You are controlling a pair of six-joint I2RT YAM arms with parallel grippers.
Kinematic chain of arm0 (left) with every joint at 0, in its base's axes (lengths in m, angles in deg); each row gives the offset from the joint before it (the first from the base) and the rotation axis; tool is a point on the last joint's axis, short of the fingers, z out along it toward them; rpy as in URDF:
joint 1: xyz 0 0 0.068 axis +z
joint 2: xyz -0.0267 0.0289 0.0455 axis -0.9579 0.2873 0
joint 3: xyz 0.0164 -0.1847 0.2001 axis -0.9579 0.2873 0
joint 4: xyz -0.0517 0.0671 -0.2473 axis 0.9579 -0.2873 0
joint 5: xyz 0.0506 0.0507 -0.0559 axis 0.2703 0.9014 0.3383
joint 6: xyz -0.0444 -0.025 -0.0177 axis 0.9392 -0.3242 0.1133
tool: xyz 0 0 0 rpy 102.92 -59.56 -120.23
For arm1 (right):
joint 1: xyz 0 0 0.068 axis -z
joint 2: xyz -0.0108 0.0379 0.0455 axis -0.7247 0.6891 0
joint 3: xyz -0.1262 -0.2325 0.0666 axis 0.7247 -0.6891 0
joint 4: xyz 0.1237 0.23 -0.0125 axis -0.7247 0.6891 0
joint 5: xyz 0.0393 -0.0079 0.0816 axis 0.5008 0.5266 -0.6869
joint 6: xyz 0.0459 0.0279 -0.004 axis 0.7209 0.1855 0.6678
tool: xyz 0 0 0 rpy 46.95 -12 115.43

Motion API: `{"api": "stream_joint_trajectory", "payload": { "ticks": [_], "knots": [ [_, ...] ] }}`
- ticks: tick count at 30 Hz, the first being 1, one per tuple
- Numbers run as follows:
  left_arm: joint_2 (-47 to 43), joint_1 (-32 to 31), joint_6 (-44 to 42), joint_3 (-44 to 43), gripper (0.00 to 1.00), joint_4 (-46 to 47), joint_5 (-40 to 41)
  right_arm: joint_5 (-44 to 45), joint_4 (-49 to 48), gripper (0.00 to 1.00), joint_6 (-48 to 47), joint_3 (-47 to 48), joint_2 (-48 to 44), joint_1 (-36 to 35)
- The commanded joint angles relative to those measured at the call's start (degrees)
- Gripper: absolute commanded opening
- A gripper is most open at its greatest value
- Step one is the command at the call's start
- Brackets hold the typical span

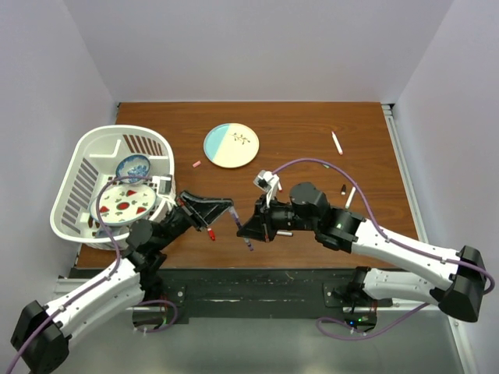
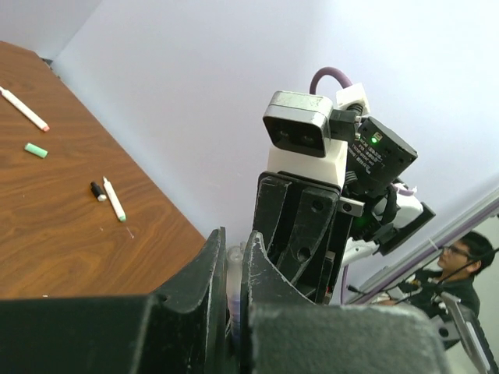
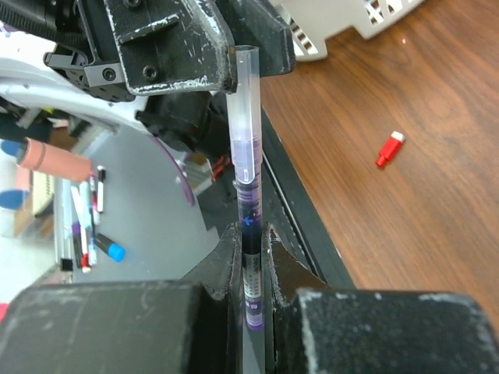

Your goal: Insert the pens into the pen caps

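Mid-air, the right end effector (image 3: 251, 238) clamps the purple pen (image 3: 249, 273) and the left end effector (image 2: 231, 261) pinches its cap (image 3: 244, 117); any tilt could jam them.

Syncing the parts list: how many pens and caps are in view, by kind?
White pens on the table: 4
Purple pen, in the right gripper: 1
Loose caps on the table: 4 (pink cap, red cap, black cap, green cap)
Translucent cap, in the left gripper, over the purple pen's tip: 1
Total: 10
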Motion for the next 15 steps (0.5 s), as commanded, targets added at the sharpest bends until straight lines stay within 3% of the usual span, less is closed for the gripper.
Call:
{"api": "stream_joint_trajectory", "payload": {
  "ticks": [1,9,15],
  "knots": [
    [1.1,-8.3,3.7,7.5,0.00,-1.6,-13.2,14.5,-14.8,0.00,-1.8,8.8,0.6,4.2],
    [5.3,-14.4,2.5,7.9,0.00,1.4,-8.7,9.3,-19.6,0.00,0.6,6.7,3.5,10.5],
    [10.3,-17.0,5.3,12.7,0.00,13.2,-7.9,4.4,-23.6,0.00,3.9,6.5,3.2,16.9]
  ]
}}
